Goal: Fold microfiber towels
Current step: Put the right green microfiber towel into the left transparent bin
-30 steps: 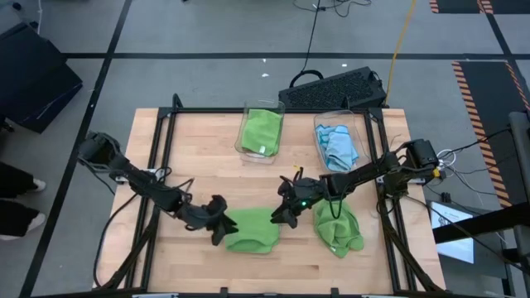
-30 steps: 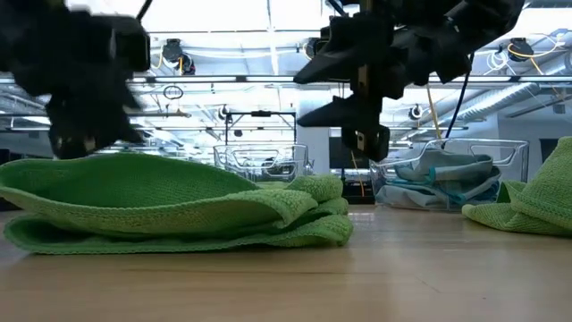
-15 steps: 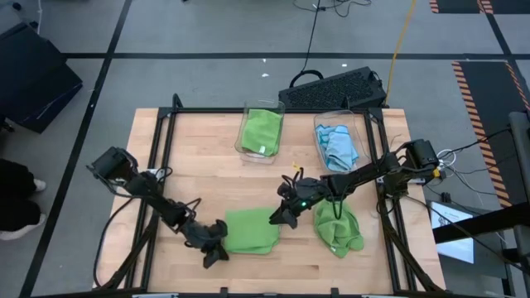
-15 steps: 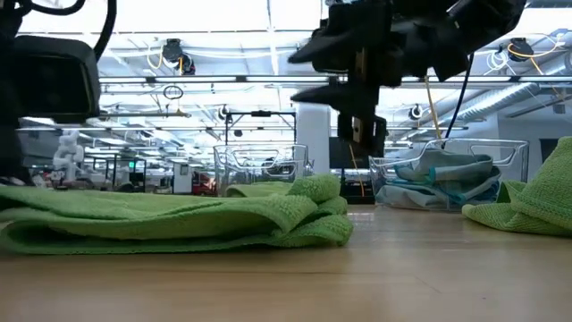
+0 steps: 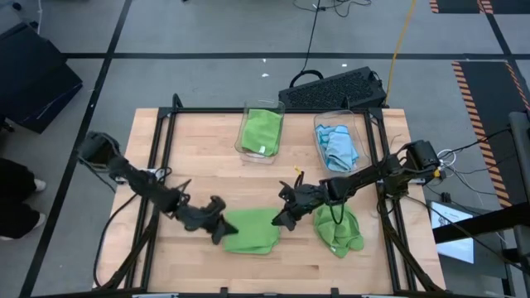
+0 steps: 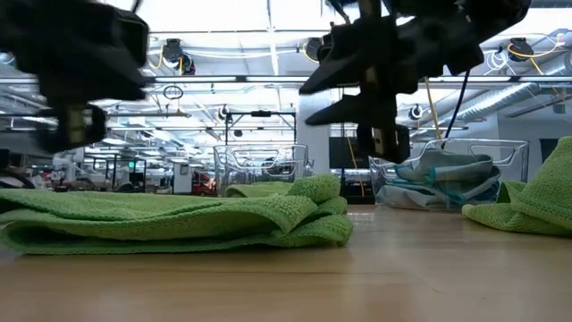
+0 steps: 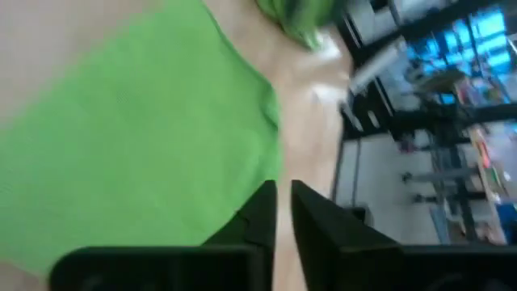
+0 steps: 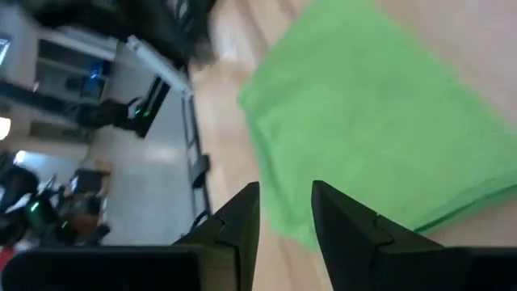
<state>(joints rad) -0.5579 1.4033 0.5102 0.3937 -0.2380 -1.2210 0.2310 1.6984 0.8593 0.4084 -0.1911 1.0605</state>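
Both grippers flanked the folded green towel (image 5: 251, 231), holding nothing.
Left gripper (image 5: 217, 229) was pressed together, right gripper (image 5: 281, 220) slightly parted; stacking it likely came next.

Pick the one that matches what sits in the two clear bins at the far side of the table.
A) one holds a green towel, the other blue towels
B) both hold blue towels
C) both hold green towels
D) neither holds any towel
A: the high view shows a green towel in the left bin and blue towels in the right bin.
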